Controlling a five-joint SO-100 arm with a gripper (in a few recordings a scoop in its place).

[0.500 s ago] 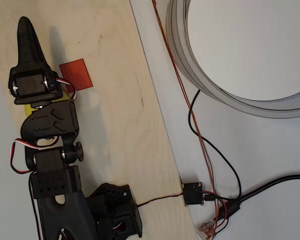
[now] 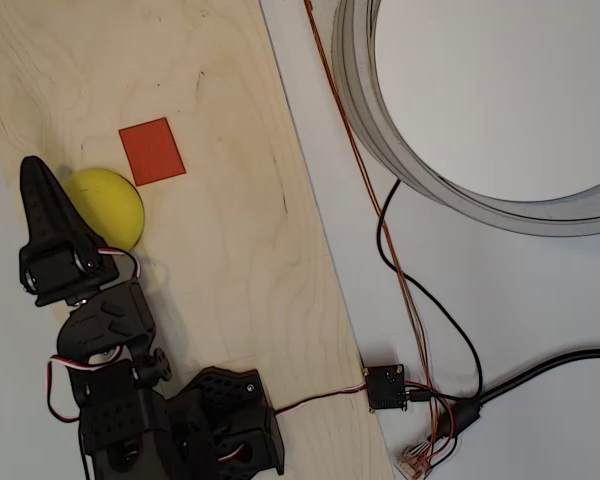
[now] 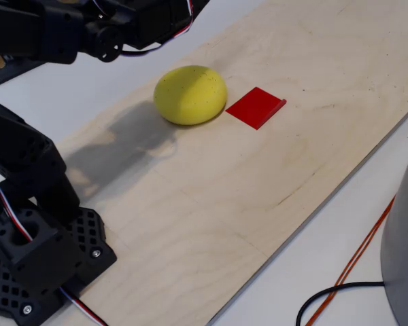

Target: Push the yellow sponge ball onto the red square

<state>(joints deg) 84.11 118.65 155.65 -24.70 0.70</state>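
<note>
The yellow sponge ball (image 2: 105, 205) rests on the wooden board, just below and left of the red square (image 2: 152, 151) in the overhead view, its edge close to the square's lower-left corner. In the fixed view the ball (image 3: 190, 94) sits immediately left of the square (image 3: 256, 107), not on it. My black gripper (image 2: 37, 172) is to the left of the ball and points up the picture. Its fingers are together in one pointed tip with nothing between them. The gripper's side stands beside the ball's left edge.
The pale wooden board (image 2: 230, 250) runs diagonally over a white table. A large white round rim (image 2: 380, 130) stands at the upper right. Orange and black cables (image 2: 400, 280) and a small connector board (image 2: 385, 386) lie right of the board. My arm's base (image 3: 34, 251) sits at the near left.
The arm has drawn back down and left in the overhead view. It was above the ball, hiding most of it; the ball is now mostly uncovered, with the gripper on its left.
</note>
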